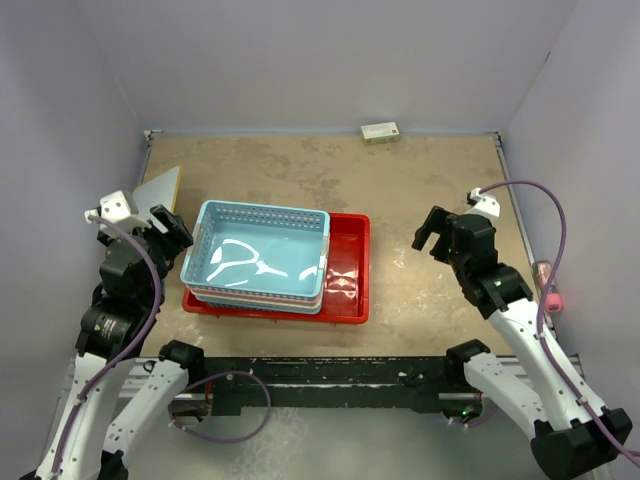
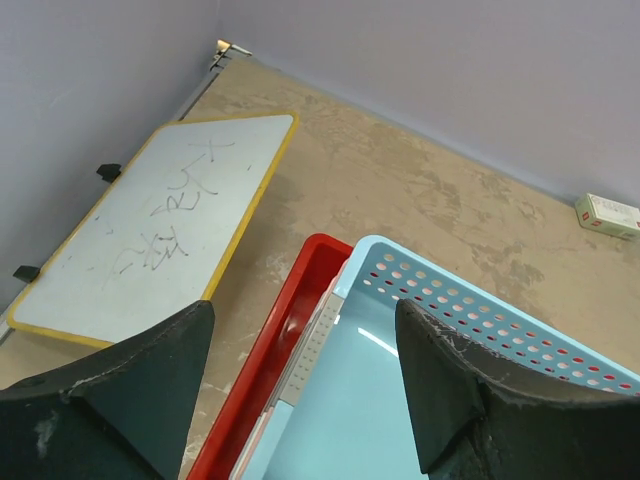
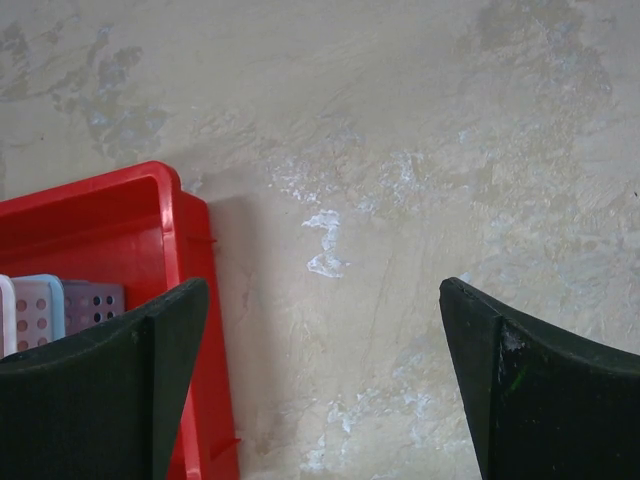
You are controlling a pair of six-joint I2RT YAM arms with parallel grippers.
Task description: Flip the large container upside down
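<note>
The large red tray (image 1: 348,270) lies right side up in the middle of the table, with a blue basket (image 1: 258,252) stacked on pink and white baskets inside its left part. My left gripper (image 1: 172,226) is open, just left of the tray's left rim; the left wrist view shows the red rim (image 2: 275,360) and the blue basket (image 2: 400,380) between its fingers. My right gripper (image 1: 432,232) is open and empty, a short way right of the tray. The right wrist view shows the tray's right end (image 3: 120,230) at the left, with bare table between the fingers.
A yellow-edged whiteboard (image 1: 158,189) leans at the far left, also in the left wrist view (image 2: 160,225). A small white box (image 1: 380,132) lies at the back wall. Purple walls close off the back and sides of the table.
</note>
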